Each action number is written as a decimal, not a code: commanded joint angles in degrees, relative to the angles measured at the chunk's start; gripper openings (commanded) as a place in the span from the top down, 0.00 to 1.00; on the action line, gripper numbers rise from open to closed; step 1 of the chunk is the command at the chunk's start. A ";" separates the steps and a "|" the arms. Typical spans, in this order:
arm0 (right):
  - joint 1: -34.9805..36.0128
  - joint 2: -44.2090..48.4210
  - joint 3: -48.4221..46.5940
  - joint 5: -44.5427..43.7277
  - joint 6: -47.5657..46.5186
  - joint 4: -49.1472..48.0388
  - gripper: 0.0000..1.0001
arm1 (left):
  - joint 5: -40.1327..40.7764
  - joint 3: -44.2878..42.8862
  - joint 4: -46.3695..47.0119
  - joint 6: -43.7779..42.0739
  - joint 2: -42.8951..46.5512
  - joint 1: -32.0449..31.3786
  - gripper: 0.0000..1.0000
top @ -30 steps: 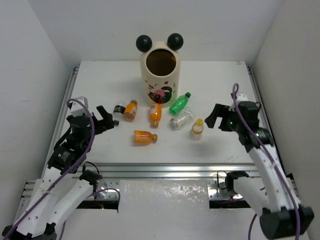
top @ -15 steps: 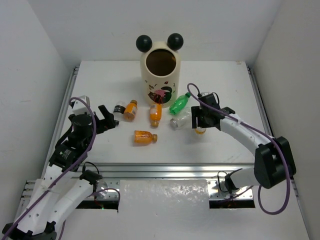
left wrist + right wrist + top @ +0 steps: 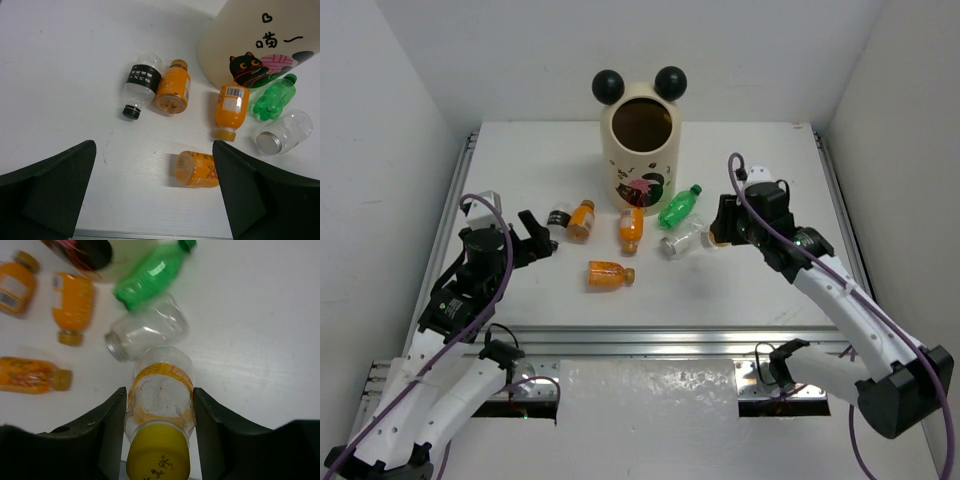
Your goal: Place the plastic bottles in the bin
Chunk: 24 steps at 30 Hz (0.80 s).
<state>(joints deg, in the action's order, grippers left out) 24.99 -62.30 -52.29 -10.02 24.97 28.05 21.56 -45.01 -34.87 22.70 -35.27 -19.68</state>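
Right gripper (image 3: 720, 232) is in at the right end of the cluster, its fingers (image 3: 112, 425) pressed against both sides of the pale bottle (image 3: 161, 385), with the yellow cap (image 3: 157, 460) pointing back toward the wrist. That one is gripped, though whether it is clear of the table (image 3: 770, 160) I cannot tell. Just left of it lies the clear bottle (image 3: 682, 241), and behind that the green bottle (image 3: 680, 206), close by the bin (image 3: 641, 150). The bin stands upright at the far middle, mouth open, two black ears on the rim. One orange bottle (image 3: 631, 228) lies right at its foot. A second orange bottle (image 3: 582, 219) lies to the left, side by side with the black-labelled bottle (image 3: 560, 217). A third orange bottle (image 3: 610, 273) lies on its side nearer the arms, apart from the rest. Left gripper (image 3: 542, 237) hovers just beside the black-labelled bottle, fingers spread wide, nothing between them.
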 commanded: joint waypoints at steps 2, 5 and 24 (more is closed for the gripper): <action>0.41 1.66 -6.66 9.39 -3.44 -14.41 0.80 | -0.47 -0.87 2.79 -0.73 -0.51 0.52 0.00; 0.41 -2.81 -12.99 12.48 -4.23 -21.54 0.80 | -0.29 -0.87 2.79 -0.73 -0.59 0.52 0.00; 0.67 -46.16 -67.77 17.67 -11.52 -3.88 0.38 | 0.06 -0.95 2.79 -0.73 -1.91 0.52 0.00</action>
<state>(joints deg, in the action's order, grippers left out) 25.28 -109.27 -117.51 7.53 15.22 20.75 21.56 -45.01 -34.72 22.55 -36.95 -19.68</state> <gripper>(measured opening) 0.588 0.996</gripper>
